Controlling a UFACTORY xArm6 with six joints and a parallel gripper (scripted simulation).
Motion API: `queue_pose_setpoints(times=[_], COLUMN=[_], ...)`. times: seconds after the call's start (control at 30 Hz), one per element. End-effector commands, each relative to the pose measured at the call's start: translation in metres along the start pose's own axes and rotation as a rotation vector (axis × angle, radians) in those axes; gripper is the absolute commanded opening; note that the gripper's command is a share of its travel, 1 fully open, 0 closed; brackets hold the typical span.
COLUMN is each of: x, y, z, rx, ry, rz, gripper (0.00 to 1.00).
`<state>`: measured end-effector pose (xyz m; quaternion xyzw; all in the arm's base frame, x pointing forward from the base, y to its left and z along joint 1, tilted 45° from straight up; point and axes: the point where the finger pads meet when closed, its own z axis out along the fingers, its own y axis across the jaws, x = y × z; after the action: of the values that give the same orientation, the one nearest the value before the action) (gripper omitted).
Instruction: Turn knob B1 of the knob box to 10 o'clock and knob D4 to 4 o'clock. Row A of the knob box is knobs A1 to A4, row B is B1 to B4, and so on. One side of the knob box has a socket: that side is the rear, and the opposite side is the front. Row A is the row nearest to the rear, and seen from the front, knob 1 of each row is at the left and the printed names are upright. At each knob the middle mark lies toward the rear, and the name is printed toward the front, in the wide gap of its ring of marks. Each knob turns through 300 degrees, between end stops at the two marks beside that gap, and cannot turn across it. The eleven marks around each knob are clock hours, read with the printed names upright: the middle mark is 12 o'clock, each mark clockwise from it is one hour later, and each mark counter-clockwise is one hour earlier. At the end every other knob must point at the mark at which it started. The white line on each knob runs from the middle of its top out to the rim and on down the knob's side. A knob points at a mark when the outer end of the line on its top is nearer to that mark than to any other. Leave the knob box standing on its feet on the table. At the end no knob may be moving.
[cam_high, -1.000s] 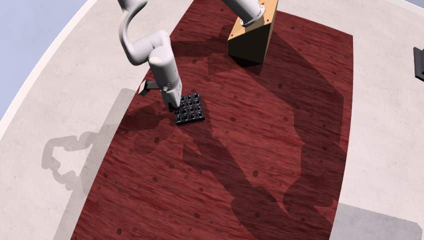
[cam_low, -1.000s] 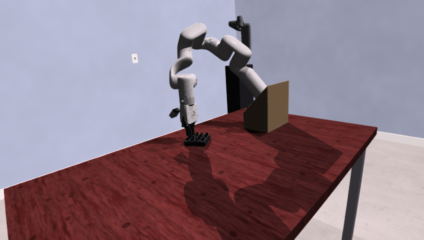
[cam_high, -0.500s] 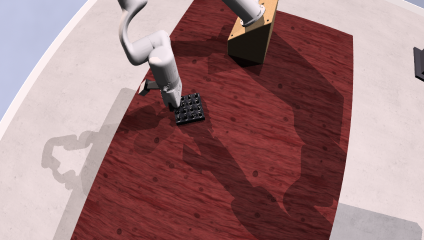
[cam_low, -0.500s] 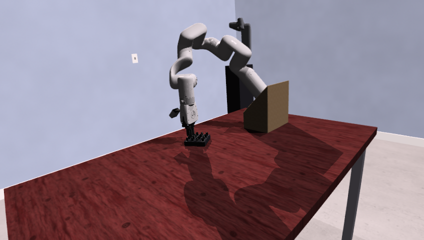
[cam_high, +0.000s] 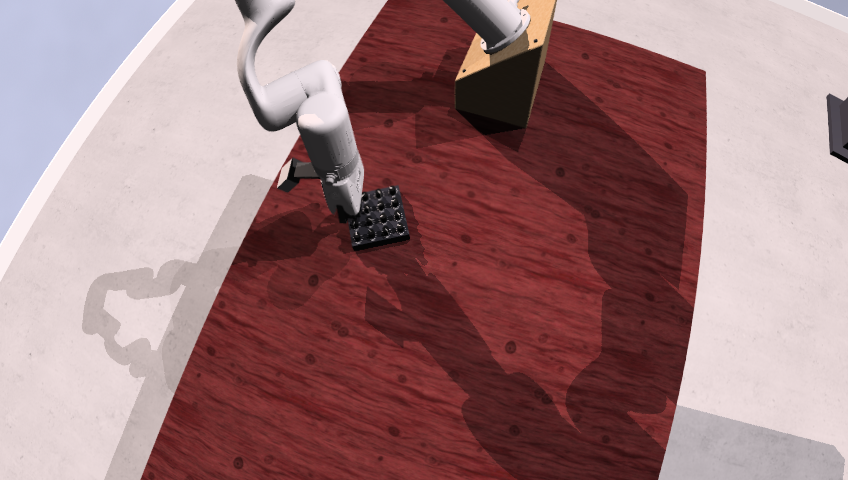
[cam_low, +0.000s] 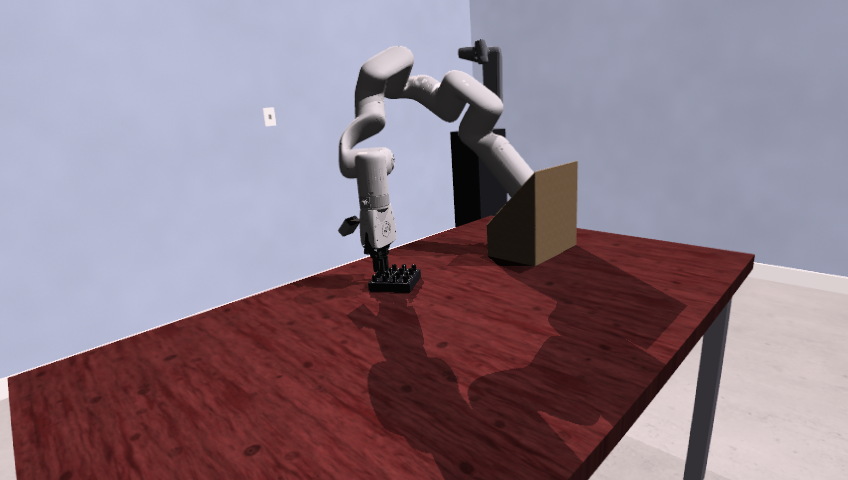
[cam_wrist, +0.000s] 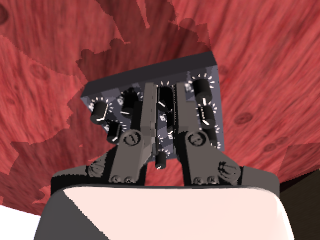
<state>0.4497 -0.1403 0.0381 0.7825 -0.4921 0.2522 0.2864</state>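
Observation:
The black knob box stands on its feet on the dark red table. My gripper points straight down at the box's left edge as the top camera sees it. In the wrist view its two fingers stand on either side of one black knob but are not yet shut on it. Other knobs show on either side of the fingers. I cannot read the printed names or the white lines, so I cannot tell which knob it is.
A brown wedge-shaped block that bears the arm's base stands at the back of the table. The box is near the table's left edge in the top view. A black robot arm on a stand is behind the table.

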Motion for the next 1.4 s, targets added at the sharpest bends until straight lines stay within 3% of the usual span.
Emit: queue_pose_setpoints(times=[0.0, 0.63, 1.37], x=[0.0006, 0.0006, 0.0006], y=[-0.001, -0.001, -0.001], z=[-0.001, -0.001, -0.001], rx=[0.003, 0.003, 0.003], ry=[0.001, 0.001, 0.0], rz=[0.001, 0.081, 0.524], gripper=[0.08, 0.08, 0.08])
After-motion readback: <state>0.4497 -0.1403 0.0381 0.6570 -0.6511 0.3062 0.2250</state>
